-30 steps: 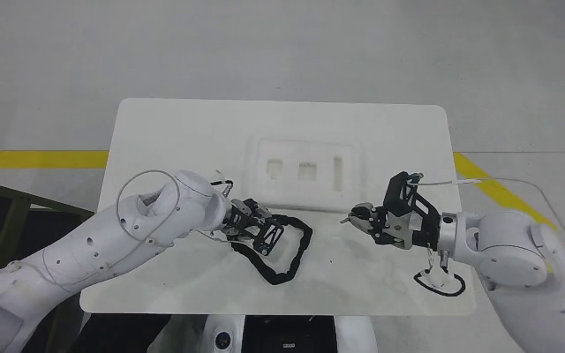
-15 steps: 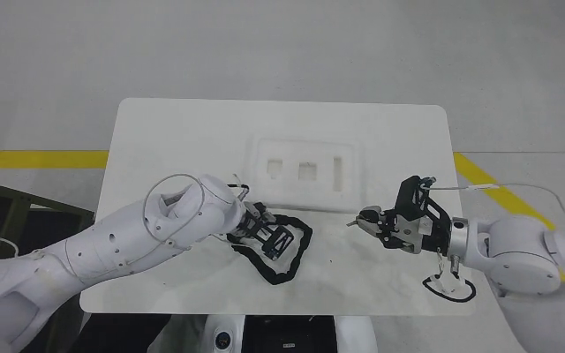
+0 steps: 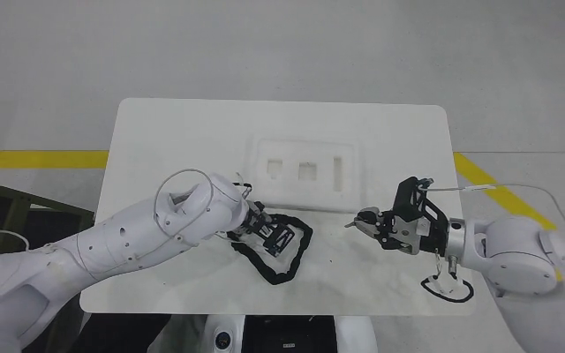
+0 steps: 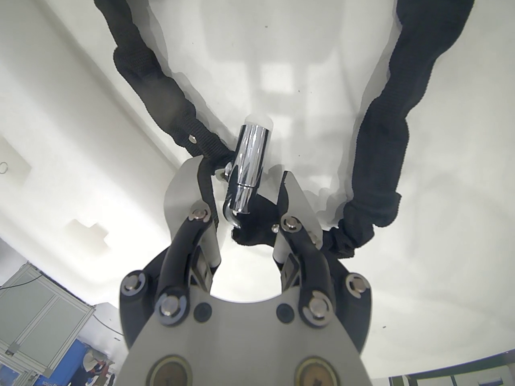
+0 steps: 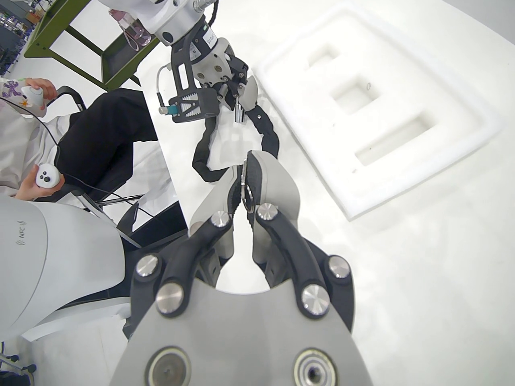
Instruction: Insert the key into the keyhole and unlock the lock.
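On the white table (image 3: pixel 177 132): one lock (image 4: pixel 250 154) with a chrome barrel, joined to one black sleeved chain (image 4: pixel 402 122) that lies looped near the front edge. Left gripper (image 4: pixel 241 176): fingers closing around the lock's black end, barrel sticking out between them. One key (image 5: pixel 246 192), pinched tight in the right gripper (image 5: pixel 244 170), apart from the lock. One foam tray (image 3: pixel 265 187) behind, with three cutouts (image 3: pixel 307 170). One label (image 5: pixel 209 40) on the left wrist, print too small to read.
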